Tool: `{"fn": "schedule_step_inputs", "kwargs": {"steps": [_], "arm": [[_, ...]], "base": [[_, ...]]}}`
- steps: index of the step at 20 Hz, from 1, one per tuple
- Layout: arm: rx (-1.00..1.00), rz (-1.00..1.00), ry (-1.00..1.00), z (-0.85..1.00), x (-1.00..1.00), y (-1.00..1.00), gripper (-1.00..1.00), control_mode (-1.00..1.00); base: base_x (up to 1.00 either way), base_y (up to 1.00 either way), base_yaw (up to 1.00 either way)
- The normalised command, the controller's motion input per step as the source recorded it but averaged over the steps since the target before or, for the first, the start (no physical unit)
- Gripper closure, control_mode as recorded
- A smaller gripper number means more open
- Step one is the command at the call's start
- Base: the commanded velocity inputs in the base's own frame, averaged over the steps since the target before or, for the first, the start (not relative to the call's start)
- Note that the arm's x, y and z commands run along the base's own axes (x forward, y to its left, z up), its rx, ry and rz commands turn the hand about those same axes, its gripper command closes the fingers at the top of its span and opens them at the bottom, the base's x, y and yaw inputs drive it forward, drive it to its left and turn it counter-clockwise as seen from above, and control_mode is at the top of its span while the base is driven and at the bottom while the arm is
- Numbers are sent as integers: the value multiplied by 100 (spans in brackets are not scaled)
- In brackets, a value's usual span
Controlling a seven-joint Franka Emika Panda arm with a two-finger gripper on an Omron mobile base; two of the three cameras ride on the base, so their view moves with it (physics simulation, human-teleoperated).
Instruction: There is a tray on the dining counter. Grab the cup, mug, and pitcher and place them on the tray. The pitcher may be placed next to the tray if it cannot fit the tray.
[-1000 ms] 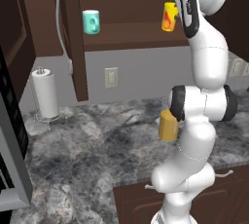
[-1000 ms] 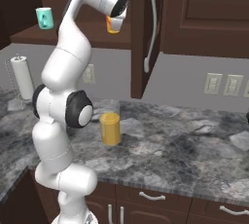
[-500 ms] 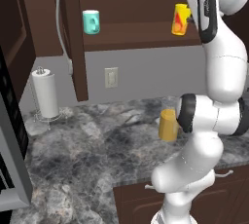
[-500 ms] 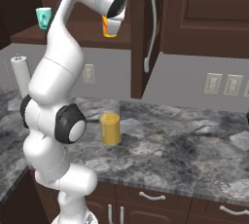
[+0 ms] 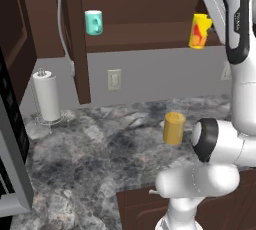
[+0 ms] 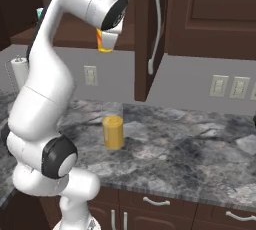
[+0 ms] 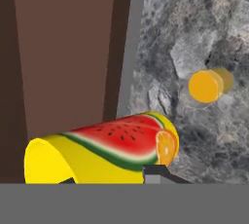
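Gripper (image 7: 109,181) clamped on yellow cup (image 5: 200,31) upper right, pitcher (image 5: 174,127) on counter (image 5: 100,164) below, mug (image 5: 93,22) upper left.

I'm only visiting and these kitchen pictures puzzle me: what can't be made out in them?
- The hand's fingers: hand view, cut off by the bottom edge under the yellow cup; right base view, behind the arm.
- Teal mug: right base view, hidden by the arm except a sliver.
- Paper towel roll: right base view, partly behind the arm.
- Pitcher: its clear glass is hard to trace in the left base view.
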Motion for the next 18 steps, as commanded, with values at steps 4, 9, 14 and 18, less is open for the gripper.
{"fn": "schedule_step_inputs", "kwargs": {"steps": [4, 9, 14, 18], "arm": [[0, 0, 9, -33, -85, 0, 100, -100], [-1, 0, 9, -25, -68, 15, 100, -100], [-2, 0, 0, -25, -45, 27, 100, -100], [-1, 0, 0, -21, -28, 25, 100, -100]], "base": [[0, 0, 0], [0, 0, 0], [0, 0, 0], [0, 0, 0]]}}
